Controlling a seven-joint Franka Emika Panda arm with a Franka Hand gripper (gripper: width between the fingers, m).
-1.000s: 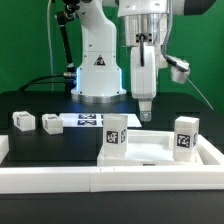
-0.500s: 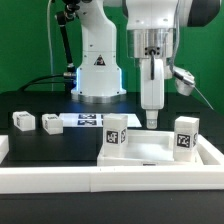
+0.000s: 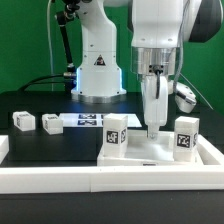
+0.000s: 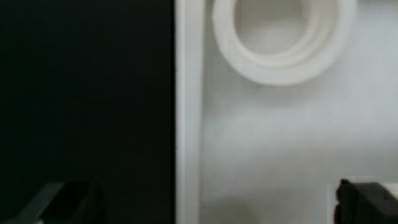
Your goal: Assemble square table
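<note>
The black table (image 3: 40, 140) spread under everything. The long white rail (image 3: 60, 178) lay along its near edge, in front of the claw (image 3: 153, 131). The square table's white slab (image 3: 150, 153) lay directly beneath the claw, whose tips hung low over the slab's far edge. Whether they touched it could not be told. In the wrist view the two fingers (image 4: 43, 198) stood wide apart, released and grasping nothing, with the slab's edge running between them. The marker board (image 3: 88, 121) lay flat to the exterior view's left of the claw. A tagged leg block (image 3: 115, 135) stood upright just to the exterior view's left of the claw, and a second leg block (image 3: 185, 138) just to its right. A loose leg block (image 3: 50, 123) and a last leg block (image 3: 22, 120) sat well off to the left. A round white ring (image 4: 281, 40) showed in the slab's top, near the claw.
</note>
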